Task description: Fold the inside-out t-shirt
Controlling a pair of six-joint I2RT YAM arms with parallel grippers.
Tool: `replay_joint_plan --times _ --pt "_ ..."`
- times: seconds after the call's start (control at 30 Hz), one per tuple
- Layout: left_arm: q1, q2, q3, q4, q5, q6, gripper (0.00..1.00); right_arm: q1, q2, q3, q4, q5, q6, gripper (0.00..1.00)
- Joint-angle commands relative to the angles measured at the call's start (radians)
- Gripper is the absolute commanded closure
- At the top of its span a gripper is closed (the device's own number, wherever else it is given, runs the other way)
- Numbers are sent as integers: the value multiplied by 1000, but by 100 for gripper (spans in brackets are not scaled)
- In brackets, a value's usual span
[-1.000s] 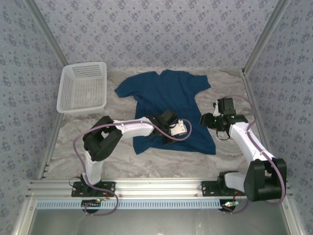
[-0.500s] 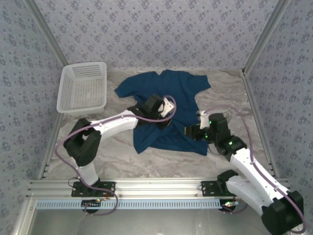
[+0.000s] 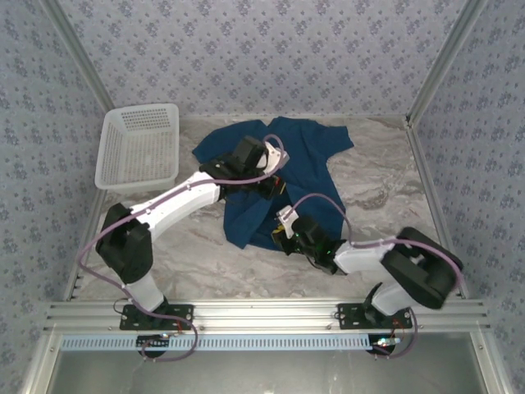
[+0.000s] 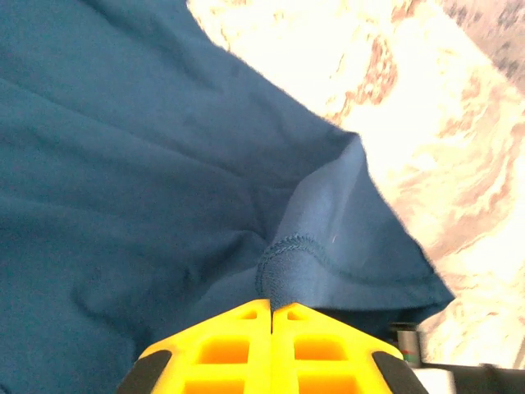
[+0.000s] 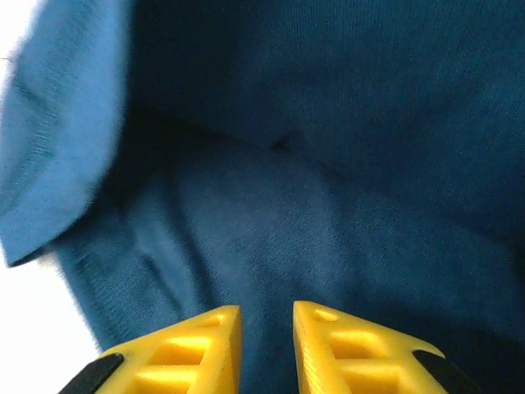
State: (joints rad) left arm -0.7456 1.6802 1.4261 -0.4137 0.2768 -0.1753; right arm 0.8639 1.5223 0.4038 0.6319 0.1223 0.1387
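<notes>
One inside-out t-shirt [image 3: 308,152], dark navy and soft, lies around the middle of the tabletop [image 3: 377,180], its neck toward 12 o'clock and its short sleeves spread toward 10 and 2 o'clock. The upper body lies fairly flat. The hem end at 6 o'clock is rumpled and gathered under the two wrists. Up close the cloth [image 4: 123,164] shows a stitched hem curled into a small loop, with a lighter-looking flap beside it. In the right wrist's close view the cloth [image 5: 328,164] sags in shallow folds with a paler edge at 9 o'clock. The tabletop is pale marble-patterned, streaked with brown, and very bright where it shows past the cloth [image 4: 459,164]. A white lattice basket [image 3: 135,182] sits apart from the shirt at 10 o'clock. Walls [image 3: 262,57] papered in a small blue floral print close the space in, and a metal rail [image 3: 262,312] runs along the near edge at 6 o'clock. The left arm stretches long from its base at 7 o'clock over the shirt's middle, its left fingers [image 3: 275,187] pressed fully together [image 4: 271,308] on that curled hem. The right arm bends low and reaches toward 9 o'clock, its right fingers [image 3: 283,232] at the shirt's near hem, standing narrowly apart [image 5: 230,328] just over the cloth with nothing pinched that I can see.
</notes>
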Motion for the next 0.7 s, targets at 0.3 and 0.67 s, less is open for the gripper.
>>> replay_joint_plan --times 0.3,0.67 --pt "23 -182 103 -52 64 -94 100 -26 204 120 306 389 -157 77" --pt "16 -195 115 -13 115 -127 100 -7 259 226 157 445 -192 78"
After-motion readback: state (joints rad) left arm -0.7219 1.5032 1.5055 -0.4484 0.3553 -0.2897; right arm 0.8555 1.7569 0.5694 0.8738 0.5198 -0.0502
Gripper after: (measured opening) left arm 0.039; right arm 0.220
